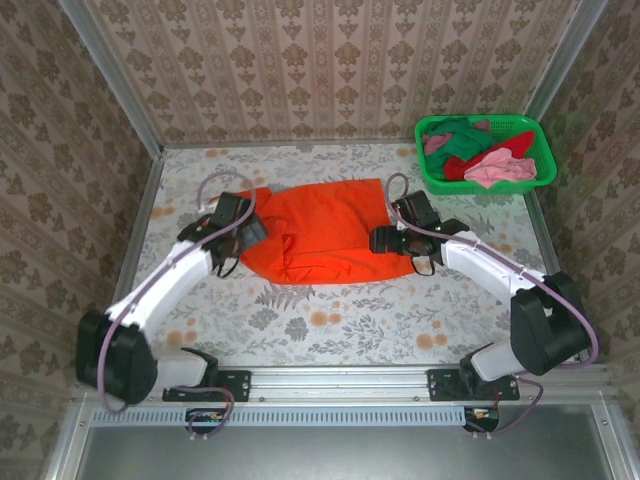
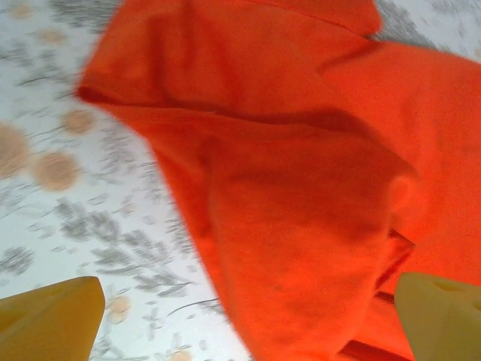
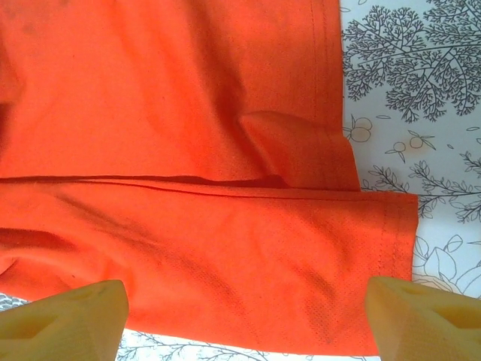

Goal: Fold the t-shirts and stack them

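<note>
Two arms are flanking the orange t-shirt (image 1: 325, 235), which is lying folded mid-surface (image 1: 330, 320). At centre left, the left fingers (image 2: 52, 320) are hanging spread over its sleeve, pinching nothing. At centre right, the right fingers (image 3: 428, 316) are hovering spread over the hem. Upper right, a green basket (image 1: 480, 187) is holding the pink, red and green t-shirts (image 1: 495, 165), bunched together.

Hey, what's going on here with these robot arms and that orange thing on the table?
Two arms are folding an orange shirt on the table. The left gripper is at the shirt's left edge and the right gripper at its right edge. Both are open and hold nothing. The shirt lies partly folded, one layer doubled over another. More shirts, pink, red and green, sit bunched in the basket at the far right.
</note>
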### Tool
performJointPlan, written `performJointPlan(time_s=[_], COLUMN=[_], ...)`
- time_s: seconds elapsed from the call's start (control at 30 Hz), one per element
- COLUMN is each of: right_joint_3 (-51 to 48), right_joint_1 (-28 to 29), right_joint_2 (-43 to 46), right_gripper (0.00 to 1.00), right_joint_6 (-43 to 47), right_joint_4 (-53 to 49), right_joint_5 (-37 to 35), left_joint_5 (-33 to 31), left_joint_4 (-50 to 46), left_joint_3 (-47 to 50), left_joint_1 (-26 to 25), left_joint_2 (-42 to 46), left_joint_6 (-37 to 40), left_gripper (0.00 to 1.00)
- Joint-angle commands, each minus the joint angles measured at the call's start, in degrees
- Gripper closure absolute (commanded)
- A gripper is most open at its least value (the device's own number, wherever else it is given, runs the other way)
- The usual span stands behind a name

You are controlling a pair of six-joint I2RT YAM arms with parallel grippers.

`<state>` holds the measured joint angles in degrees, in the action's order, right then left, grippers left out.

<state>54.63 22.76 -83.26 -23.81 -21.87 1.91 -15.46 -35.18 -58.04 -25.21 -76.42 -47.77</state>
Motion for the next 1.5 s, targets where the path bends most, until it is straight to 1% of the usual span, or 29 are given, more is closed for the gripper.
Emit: performJointPlan(time_s=[0.0,0.1,0.23,0.33,0.43,0.47,0.5,0.57,0.63,0.73,0.83,0.93,1.03,1.13,1.23,1.37,1.47], right_joint_3=[2.1,1.8,0.4,-1.3,-2.6,-2.9,-3.0,-3.0,-2.8,-2.6,-1.9,-0.6,0.5,1.2,1.3,1.5,1.7], right_joint_1=[-0.2,-0.3,-0.4,-1.0,-1.4,-1.5,-1.7,-2.0,-2.1,-2.6,-2.8,-2.9,-2.8,-2.9,-3.0,-2.9,-3.1], right_joint_2=[-0.6,-0.4,0.7,2.2,3.1,3.1,3.1,3.1,3.1,2.7,1.5,0.1,-1.0,-1.9,-2.6,-3.5,-4.3], right_gripper=[0.17,0.17,0.17,0.17,0.17,0.17,0.17,0.17,0.17,0.17,0.17,0.17,0.17,0.17,0.17,0.17,0.17], right_joint_6=[-1.5,-1.6,-2.3,-3.2,-3.4,-3.3,-3.3,-3.1,-2.8,-2.9,-2.7,-2.4,-2.1,-2.0,-2.0,-1.8,-2.0], right_joint_4=[1.5,1.4,0.4,0.5,0.5,0.5,0.5,0.3,0.2,0.6,0.9,1.1,1.5,1.6,2.0,2.4,2.9], right_joint_5=[0.5,0.3,-0.9,-0.9,-0.9,-0.8,-0.6,-0.3,-0.2,0.2,0.9,1.6,1.8,1.9,2.0,2.0,2.6], left_joint_5=[5.2,5.5,7.4,5.2,4.2,4.1,3.8,3.4,2.9,1.9,1.2,-0.3,-2.9,-5.0,-6.0,-7.9,-6.3], left_joint_4=[-5.4,-11.1,-17.2,-20.7,-22.7,-22.8,-23.0,-23.2,-22.8,-21.8,-21.0,-19.7,-19.6,-19.8,-20.0,-21.3,-20.8], left_joint_3=[-9.1,-18.1,-27.9,-34.0,-37.9,-38.7,-39.3,-40.0,-39.0,-36.1,-32.9,-28.9,-24.2,-17.3,-8.2,7.8,18.4], left_joint_1=[-3.1,-5.4,-6.2,-6.9,-6.5,-6.4,-6.3,-6.1,-5.9,-5.8,-5.6,-5.7,-5.8,-6.0,-6.2,-6.5,-4.5], left_joint_2=[-9.9,-20.2,-30.8,-36.4,-40.3,-41.3,-41.8,-42.3,-41.4,-39.5,-36.9,-31.7,-24.7,-16.2,-5.9,10.6,21.9], left_joint_6=[8.1,10.3,10.9,11.6,11.3,11.2,11.0,10.7,10.3,9.8,8.7,6.8,3.4,-1.9,-9.4,-23.3,-30.2], left_gripper=[0.00,0.00,0.02,0.08,0.18,0.25,0.40,0.61,0.76,0.99,1.00,1.00,1.00,1.00,1.00,1.00,1.00])
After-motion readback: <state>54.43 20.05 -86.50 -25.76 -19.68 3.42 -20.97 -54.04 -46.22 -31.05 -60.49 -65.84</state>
